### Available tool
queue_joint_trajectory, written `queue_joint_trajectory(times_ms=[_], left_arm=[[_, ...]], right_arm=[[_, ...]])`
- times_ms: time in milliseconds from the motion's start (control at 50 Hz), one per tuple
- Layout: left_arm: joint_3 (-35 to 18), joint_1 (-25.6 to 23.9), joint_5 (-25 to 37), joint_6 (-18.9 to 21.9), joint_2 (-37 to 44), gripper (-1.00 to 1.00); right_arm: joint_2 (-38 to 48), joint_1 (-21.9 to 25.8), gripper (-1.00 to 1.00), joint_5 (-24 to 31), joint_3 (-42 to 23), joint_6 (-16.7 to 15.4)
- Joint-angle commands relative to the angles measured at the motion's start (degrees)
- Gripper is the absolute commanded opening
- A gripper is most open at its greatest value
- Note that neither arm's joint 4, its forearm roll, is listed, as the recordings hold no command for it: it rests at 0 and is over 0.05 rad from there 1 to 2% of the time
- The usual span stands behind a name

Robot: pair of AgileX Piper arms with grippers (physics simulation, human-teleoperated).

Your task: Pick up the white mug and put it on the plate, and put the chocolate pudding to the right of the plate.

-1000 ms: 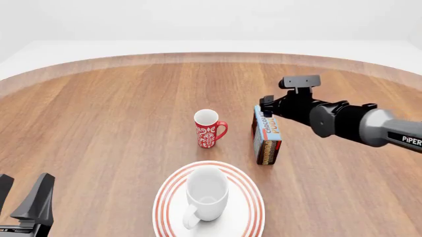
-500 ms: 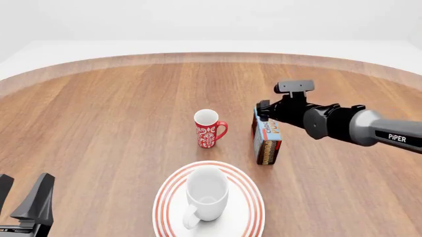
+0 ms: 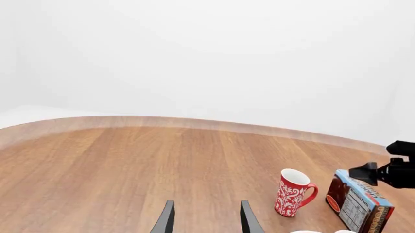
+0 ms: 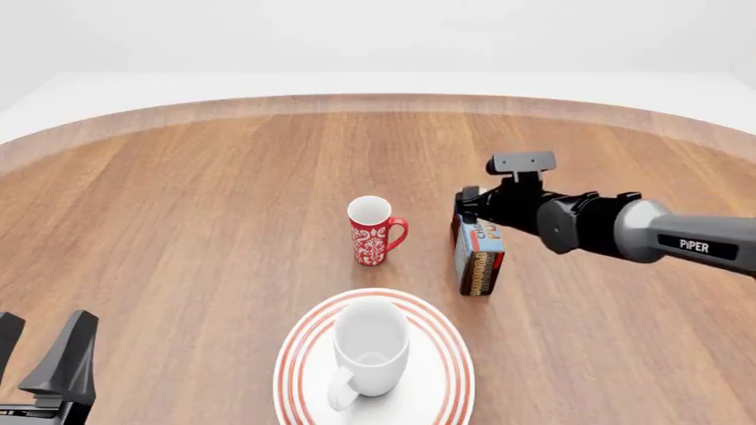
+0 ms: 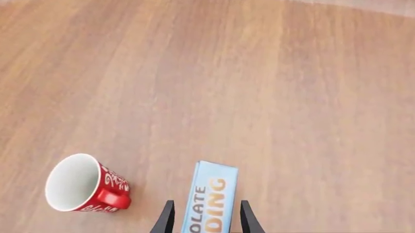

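Since a second ago the right gripper [image 4: 473, 202] has slid leftward and a little lower, onto the pudding [image 4: 477, 246]; everything else sits as it did. Its fingers [image 5: 166, 219] are spread, one on each side of the carton's light-blue face in the right wrist view, and have not yet closed on it.

The mug [image 4: 368, 352] already stands upright on the plate [image 4: 455, 345], handle toward the camera, so that half of the task looks done. The step in hand is grasping the pudding, which stands on its edge on the table [image 4: 177, 221], just right of the red mug [image 4: 374, 230] and beyond the plate's right rim.

The left gripper [image 4: 45, 359] hangs open and idle at the near left corner, well apart from everything.

Next, I judge, the right fingers must come down further along the carton's narrow sides and close squarely. The tall, thin carton could tip if nudged. Then lift and set it down on bare wood to the right of the plate.
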Motion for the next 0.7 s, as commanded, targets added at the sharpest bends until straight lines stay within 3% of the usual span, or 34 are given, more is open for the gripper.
queue_joint_trajectory(times_ms=[20, 700], left_arm=[[0.0, 0.0, 0.0, 0.0, 0.0, 1.00], [0.0, 0.0, 0.0, 0.0, 0.0, 1.00]], right_arm=[[1.0, -0.1, 1.00, -0.5, 0.1, 0.4], [4.5, -0.3, 1.00, -0.8, -0.5, 0.7]])
